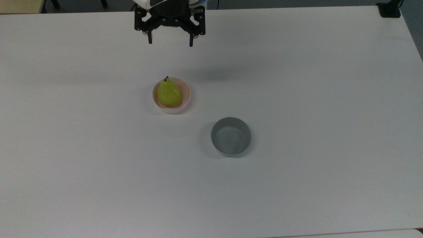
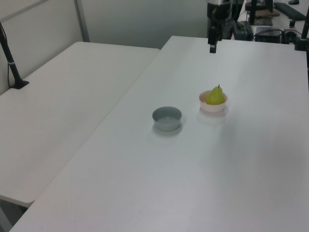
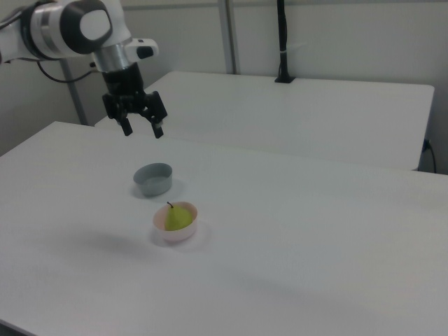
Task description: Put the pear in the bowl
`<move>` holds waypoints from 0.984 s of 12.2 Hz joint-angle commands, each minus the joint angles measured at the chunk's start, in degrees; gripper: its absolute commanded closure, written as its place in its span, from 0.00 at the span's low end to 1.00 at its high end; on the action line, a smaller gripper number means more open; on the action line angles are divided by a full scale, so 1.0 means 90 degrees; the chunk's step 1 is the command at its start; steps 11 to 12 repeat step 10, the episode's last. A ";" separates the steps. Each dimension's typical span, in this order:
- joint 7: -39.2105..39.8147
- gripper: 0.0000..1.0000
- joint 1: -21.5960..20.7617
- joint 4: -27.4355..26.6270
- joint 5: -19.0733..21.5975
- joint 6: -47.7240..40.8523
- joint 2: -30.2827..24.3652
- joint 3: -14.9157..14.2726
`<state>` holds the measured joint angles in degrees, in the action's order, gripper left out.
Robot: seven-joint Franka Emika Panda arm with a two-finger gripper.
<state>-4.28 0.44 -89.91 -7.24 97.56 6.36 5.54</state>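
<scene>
The yellow-green pear (image 1: 168,94) (image 2: 216,95) (image 3: 178,217) sits upright inside the pale pink bowl (image 1: 186,97) (image 2: 211,107) (image 3: 176,234), its dark stem pointing up. My gripper (image 1: 170,43) (image 2: 212,49) (image 3: 143,131) hangs high above the table, well clear of the bowl, toward the top view's upper edge. Its two black fingers are spread wide apart with nothing between them.
A grey straight-sided bowl (image 1: 231,136) (image 2: 167,118) (image 3: 153,179) stands empty near the pink bowl, to the lower right in the top view. A second white table (image 2: 63,87) adjoins in the left view's left. A black post (image 3: 283,42) rises at the back.
</scene>
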 commanded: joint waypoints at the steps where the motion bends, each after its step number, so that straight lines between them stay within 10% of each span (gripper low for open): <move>1: -0.0335 0.00 -0.0292 -0.0049 0.0111 -0.0497 -0.0354 -0.0176; 4: -0.0257 0.00 -0.0780 -0.0068 0.0607 -0.0703 -0.0578 -0.0877; 12: -0.0256 0.00 -0.0800 -0.0088 0.0560 -0.0684 -0.0560 -0.0879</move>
